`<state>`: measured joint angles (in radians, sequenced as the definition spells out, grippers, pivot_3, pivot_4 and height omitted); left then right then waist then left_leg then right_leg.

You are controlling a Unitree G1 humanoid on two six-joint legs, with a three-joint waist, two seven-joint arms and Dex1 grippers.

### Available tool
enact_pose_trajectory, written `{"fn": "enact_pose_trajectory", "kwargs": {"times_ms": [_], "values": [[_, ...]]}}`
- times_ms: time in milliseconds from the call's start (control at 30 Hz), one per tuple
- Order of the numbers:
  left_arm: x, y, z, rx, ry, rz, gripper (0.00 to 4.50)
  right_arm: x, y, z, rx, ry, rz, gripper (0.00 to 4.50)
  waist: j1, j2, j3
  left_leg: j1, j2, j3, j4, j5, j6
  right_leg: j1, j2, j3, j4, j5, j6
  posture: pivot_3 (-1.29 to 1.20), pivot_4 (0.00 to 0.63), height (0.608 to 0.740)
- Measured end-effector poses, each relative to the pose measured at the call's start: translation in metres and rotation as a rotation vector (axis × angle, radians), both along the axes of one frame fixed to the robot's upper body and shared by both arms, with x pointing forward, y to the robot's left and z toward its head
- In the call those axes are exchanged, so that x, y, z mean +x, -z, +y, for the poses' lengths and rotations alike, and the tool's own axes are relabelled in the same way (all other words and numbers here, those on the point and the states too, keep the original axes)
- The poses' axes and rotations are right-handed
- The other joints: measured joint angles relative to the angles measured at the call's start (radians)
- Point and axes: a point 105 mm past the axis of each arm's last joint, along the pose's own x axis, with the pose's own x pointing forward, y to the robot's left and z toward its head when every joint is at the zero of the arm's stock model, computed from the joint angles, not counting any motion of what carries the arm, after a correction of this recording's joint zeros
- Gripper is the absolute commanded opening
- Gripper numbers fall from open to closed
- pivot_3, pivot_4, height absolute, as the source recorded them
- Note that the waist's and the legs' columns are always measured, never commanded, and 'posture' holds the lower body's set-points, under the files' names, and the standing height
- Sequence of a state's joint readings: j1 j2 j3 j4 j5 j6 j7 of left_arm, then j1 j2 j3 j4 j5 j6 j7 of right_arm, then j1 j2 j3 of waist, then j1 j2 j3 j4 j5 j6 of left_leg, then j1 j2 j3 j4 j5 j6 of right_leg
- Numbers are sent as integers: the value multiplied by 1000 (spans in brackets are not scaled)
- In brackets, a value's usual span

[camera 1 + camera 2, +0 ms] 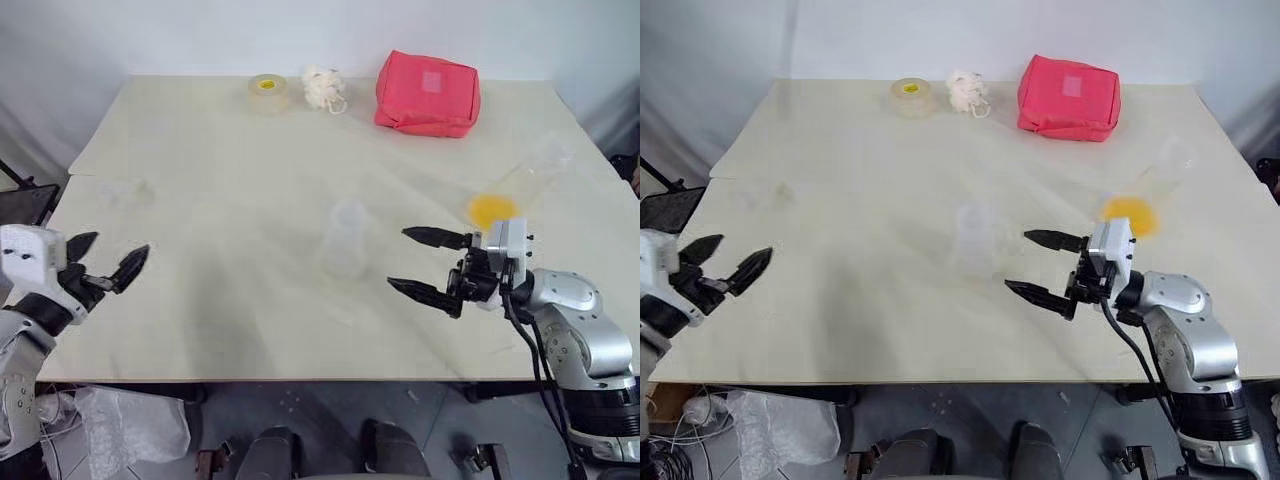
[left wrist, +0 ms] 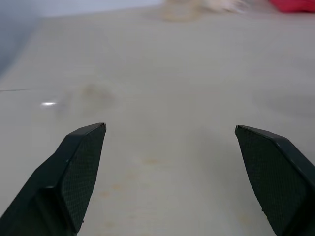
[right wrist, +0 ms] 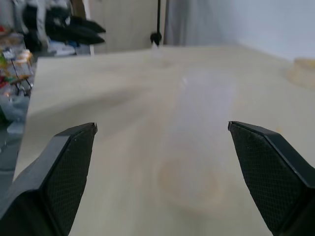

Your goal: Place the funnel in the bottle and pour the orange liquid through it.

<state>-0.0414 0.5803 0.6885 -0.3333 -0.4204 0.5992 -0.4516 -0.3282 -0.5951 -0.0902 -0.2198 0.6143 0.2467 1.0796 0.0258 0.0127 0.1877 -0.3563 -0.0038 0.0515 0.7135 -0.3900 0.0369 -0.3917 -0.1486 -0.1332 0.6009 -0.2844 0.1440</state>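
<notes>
The clear bottle (image 1: 345,240) stands upright mid-table, and its faint outline (image 3: 197,137) lies straight ahead of my right gripper's fingers. My right gripper (image 1: 398,258) is open, a short way to the bottle's right and pointing at it. The orange liquid (image 1: 491,210) is a bright patch inside a clear flask (image 1: 535,165) standing upright behind that gripper. A faint clear shape near the table's left edge looks like the funnel (image 1: 128,190), also seen as the funnel (image 2: 91,96) ahead of my left gripper (image 1: 112,255), which is open and empty at the near left corner.
Along the table's far edge sit a tape roll (image 1: 267,90), a white fluffy ball (image 1: 323,88) and a red pouch (image 1: 427,93). A crumpled plastic bag (image 1: 130,425) lies on the floor below the near left corner.
</notes>
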Motion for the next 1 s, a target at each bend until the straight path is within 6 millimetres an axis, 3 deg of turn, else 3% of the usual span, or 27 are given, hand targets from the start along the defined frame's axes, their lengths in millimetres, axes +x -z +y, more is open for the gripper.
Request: {"fn": "enact_pose_trajectory", "kwargs": {"times_ms": [100,300,500,667,1000], "values": [[8,3,16,-9,-104,-25,4472,0,-4,6,11,-18,-14,4500,1,0,0,0,0,0,0,0,0,0,0,0,1,0,0,0,150,740],[43,5,34,-34,-236,-83,4472,-1,-14,15,12,-47,-39,4500,-2,-1,-1,0,-1,1,0,0,0,-1,0,-1,2,0,0,0,150,740],[84,15,47,-75,-300,-91,4472,-6,-18,18,10,-74,-33,4500,-3,-4,-2,0,-4,1,0,0,0,-1,0,-2,4,0,0,0,150,740],[102,20,57,-80,-337,-87,4472,-8,-19,13,3,-59,-33,4500,-3,-6,-2,0,-5,1,0,0,0,-2,0,-3,4,0,0,0,150,740],[138,25,41,-105,-302,-44,4472,-15,-17,12,-17,-40,-23,4500,-5,-8,-2,0,-5,4,0,0,0,-2,0,-4,5,0,0,0,150,740]]}}
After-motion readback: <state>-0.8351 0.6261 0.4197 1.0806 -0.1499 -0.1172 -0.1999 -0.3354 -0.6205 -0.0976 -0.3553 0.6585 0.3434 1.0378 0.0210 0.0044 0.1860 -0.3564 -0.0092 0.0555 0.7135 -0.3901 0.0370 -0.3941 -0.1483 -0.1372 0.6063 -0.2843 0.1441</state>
